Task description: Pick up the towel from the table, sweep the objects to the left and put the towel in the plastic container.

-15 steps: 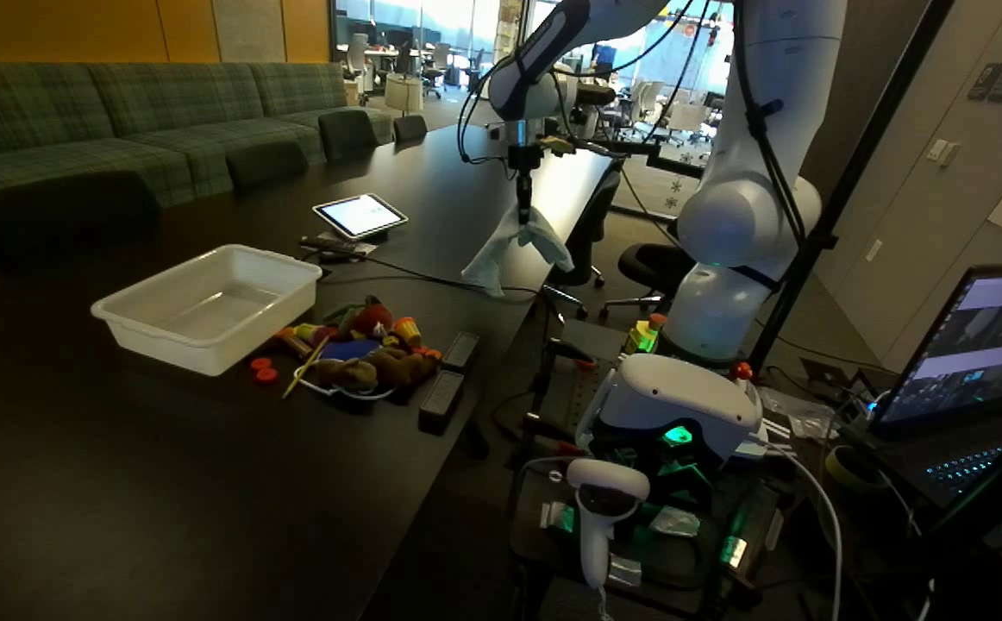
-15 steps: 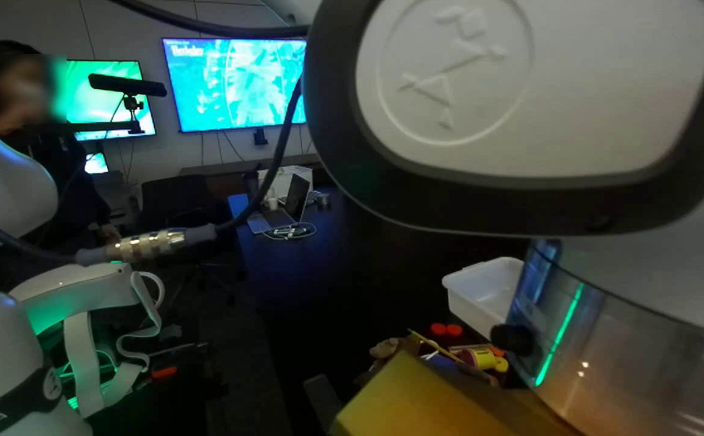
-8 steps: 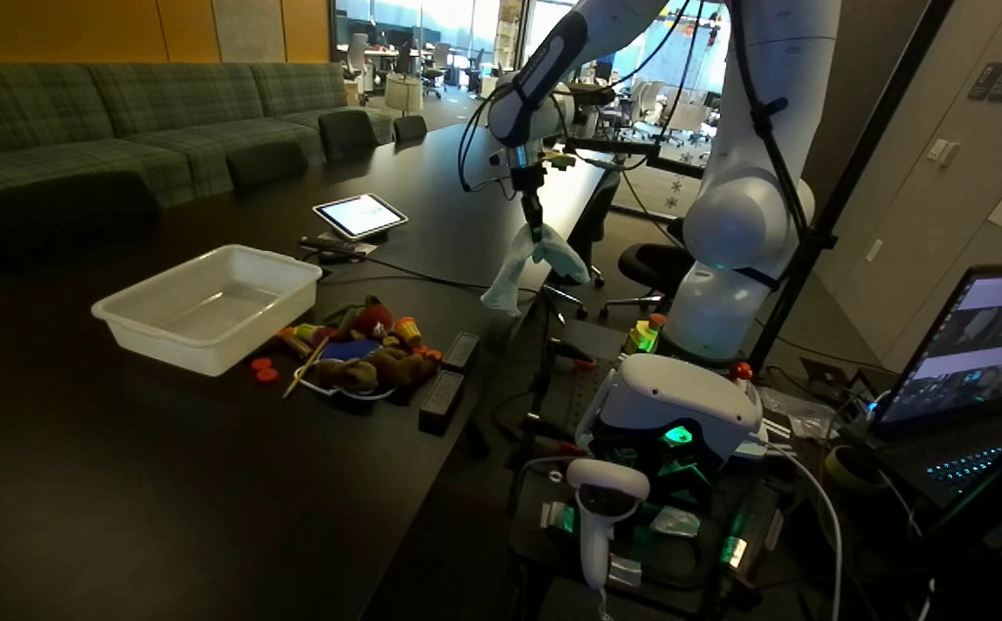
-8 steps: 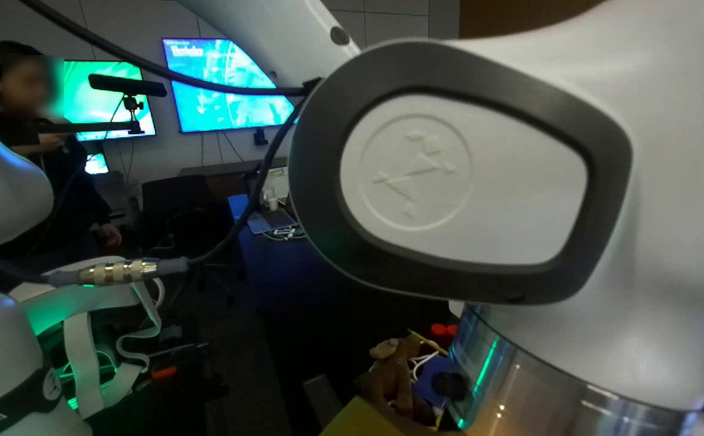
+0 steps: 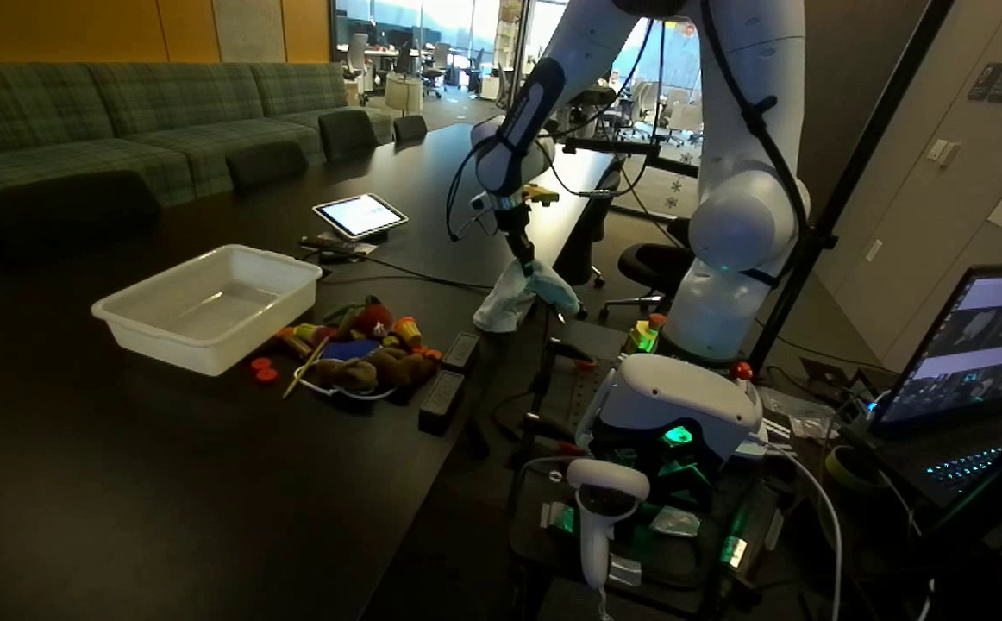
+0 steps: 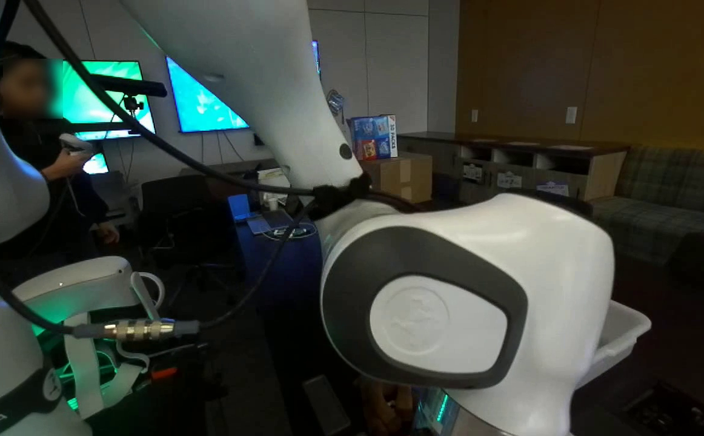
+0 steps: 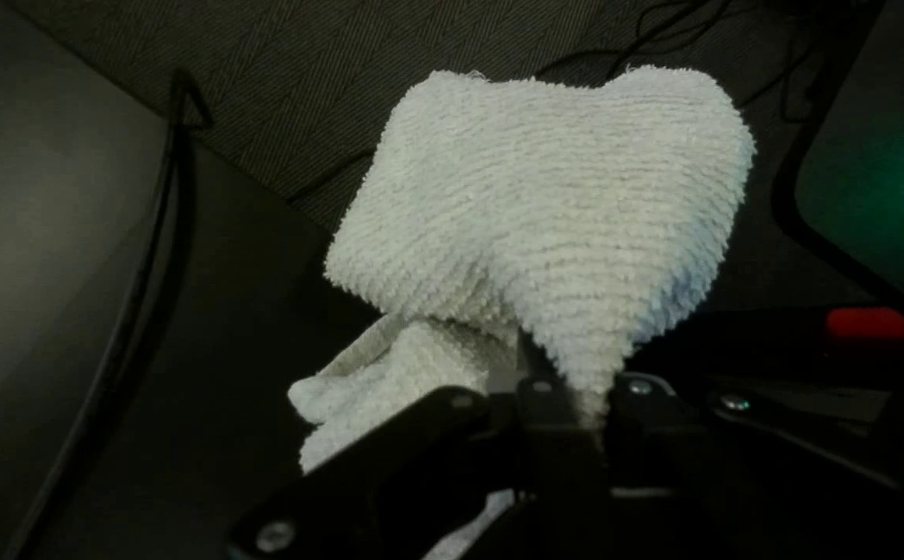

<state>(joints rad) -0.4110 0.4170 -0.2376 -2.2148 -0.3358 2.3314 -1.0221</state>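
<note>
Beyond one long edge of the table, a plaid sofa stands before an orange-brown wall, dark chairs standing between. Past the far short edge, bright windows shine pale blue. Along the opposite long edge lies patterned carpet; lit screens hang on a grey wall.

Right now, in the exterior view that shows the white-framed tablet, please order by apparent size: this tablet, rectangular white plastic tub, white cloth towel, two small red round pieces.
1. Rectangular white plastic tub
2. White cloth towel
3. White-framed tablet
4. Small red round pieces: these two look too alike to rank.
</note>
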